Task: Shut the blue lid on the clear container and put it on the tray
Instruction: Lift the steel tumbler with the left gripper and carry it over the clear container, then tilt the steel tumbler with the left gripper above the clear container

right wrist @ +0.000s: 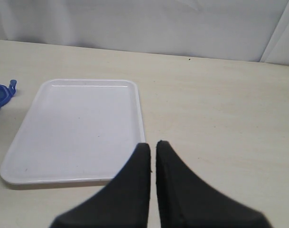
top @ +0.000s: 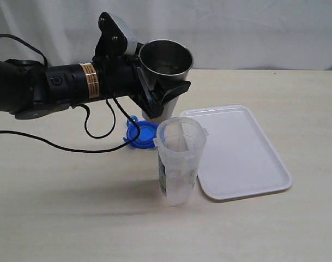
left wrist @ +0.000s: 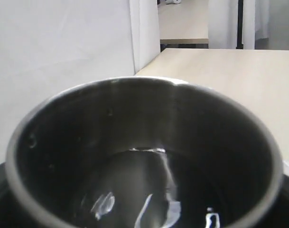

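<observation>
- The left gripper (top: pixel 161 96) was clamped around the middle of the steel cup (top: pixel 167 61), jaws spread wide to the cup's width. The cup was held tilted, behind the clear container.
- In the left wrist view, the cup's interior (left wrist: pixel 144 156) filled the picture. Glints showed at its bottom; whether these were liquid or bare metal could not be determined.
- The right gripper (right wrist: pixel 153 148) had its fingers pressed together with nothing between them. It hovered over the table (right wrist: pixel 220 104), well short of the tray (right wrist: pixel 78 128).
- The clear container (top: pixel 179 161) stood upright on the table with its mouth uncovered, just beside the tray's left edge and not on the tray (top: pixel 247 164).
- The blue lid (top: pixel 143 133) lay flat on the table behind the container, partly crossed by a black cable (top: pixel 108 136).
- Step in hand, as judged: the lid had not yet been fitted. The left gripper was occupied with the cup.
- Next move, as judged: bring the tilted cup over the container's mouth to pour. Then grasp the lid, align it squarely over the container mouth, and press the flaps closed. Steady the tall container during pressing, as it could tip.
</observation>
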Motion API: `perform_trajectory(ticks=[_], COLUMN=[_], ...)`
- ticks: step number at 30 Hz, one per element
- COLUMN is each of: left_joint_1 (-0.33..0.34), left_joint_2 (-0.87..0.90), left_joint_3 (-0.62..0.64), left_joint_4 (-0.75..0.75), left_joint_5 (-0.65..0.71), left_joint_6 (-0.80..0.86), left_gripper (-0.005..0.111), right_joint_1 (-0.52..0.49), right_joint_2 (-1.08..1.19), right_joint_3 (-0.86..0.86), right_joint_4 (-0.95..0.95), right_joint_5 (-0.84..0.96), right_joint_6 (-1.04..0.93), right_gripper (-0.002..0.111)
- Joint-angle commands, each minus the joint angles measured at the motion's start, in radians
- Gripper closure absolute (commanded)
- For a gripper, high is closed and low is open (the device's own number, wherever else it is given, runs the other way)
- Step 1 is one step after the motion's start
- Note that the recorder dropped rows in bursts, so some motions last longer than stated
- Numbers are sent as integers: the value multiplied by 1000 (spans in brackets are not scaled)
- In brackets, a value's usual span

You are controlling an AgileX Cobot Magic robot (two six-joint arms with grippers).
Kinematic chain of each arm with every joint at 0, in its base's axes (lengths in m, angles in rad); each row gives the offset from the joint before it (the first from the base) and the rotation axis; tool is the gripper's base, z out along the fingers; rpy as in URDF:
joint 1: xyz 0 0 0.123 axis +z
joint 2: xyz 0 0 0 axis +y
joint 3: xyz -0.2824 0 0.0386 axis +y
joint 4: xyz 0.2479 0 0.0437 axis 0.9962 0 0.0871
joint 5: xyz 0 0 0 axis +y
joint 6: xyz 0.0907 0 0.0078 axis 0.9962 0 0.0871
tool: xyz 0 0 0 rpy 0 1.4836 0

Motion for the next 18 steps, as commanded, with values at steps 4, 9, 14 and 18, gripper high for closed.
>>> perform_trajectory(ticks=[4, 9, 14, 18], left_joint_1=[-2, -2, -2, -2], left_joint_2=[-13, -13, -13, -13], left_joint_3=[-16, -16, -14, -14], left_joint_4=[54, 127, 136, 136], left_joint_5=[-70, -117, -137, -137], left_joint_6=[4, 4, 4, 43], left_gripper=[107, 107, 107, 107], right_joint_1=[-4, -4, -4, -4], right_joint_2=[-4, -4, -4, -4], right_joint_3=[2, 2, 2, 2], right_joint_4=[-3, -3, -3, -3], right_joint_5=[-2, -2, -2, -2], right_joint_6=[-3, -3, -3, -3], right_gripper=[104, 104, 104, 104])
